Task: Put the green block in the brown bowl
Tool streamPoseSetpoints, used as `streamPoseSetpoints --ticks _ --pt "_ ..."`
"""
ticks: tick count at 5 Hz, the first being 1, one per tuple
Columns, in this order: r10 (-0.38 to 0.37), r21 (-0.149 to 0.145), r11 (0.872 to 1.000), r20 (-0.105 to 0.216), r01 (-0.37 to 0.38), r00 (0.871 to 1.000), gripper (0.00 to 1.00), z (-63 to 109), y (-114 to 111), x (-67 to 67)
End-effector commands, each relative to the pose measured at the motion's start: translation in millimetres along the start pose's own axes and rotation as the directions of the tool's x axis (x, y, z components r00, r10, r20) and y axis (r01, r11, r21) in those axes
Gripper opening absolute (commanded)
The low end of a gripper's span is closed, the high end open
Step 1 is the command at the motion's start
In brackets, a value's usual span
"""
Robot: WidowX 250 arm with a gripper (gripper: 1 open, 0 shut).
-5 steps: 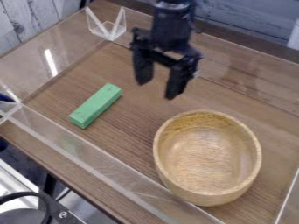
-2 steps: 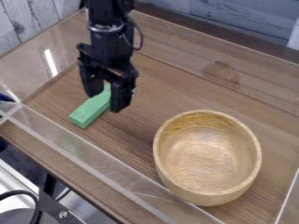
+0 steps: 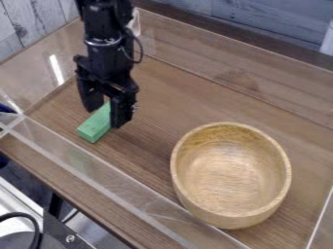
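Note:
The green block (image 3: 93, 126) lies flat on the wooden table at the left, partly covered by my gripper. My gripper (image 3: 105, 104) hangs straight above its far end, open, with one black finger (image 3: 88, 96) on each side of the block. I cannot tell whether the fingertips touch it. The brown bowl (image 3: 233, 171) stands empty at the lower right, well apart from both block and gripper.
A clear plastic wall (image 3: 78, 160) runs along the table's near edge, just in front of the block. A glare streak (image 3: 54, 66) shows on the table at the left.
The gripper has travelled left and down from the table's middle to sit over the green block, staying open. Block and bowl have not moved.

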State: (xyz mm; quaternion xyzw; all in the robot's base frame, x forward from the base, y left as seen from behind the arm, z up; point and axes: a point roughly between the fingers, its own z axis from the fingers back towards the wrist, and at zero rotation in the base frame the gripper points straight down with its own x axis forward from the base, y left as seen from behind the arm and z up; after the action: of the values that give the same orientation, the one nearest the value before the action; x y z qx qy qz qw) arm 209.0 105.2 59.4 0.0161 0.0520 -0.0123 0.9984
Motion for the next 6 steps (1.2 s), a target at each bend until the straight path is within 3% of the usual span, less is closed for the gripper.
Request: streamPoseSetpoints --ticks 1,6 --pt "0.025 0.015 1.0 0.041 -0.025 0.999 1.0 3.6 10.5 7.3" --pt "0.073 -0.011 0.997 0.056 -0.073 0.996 1.0 -5.5 18.1 21.2"
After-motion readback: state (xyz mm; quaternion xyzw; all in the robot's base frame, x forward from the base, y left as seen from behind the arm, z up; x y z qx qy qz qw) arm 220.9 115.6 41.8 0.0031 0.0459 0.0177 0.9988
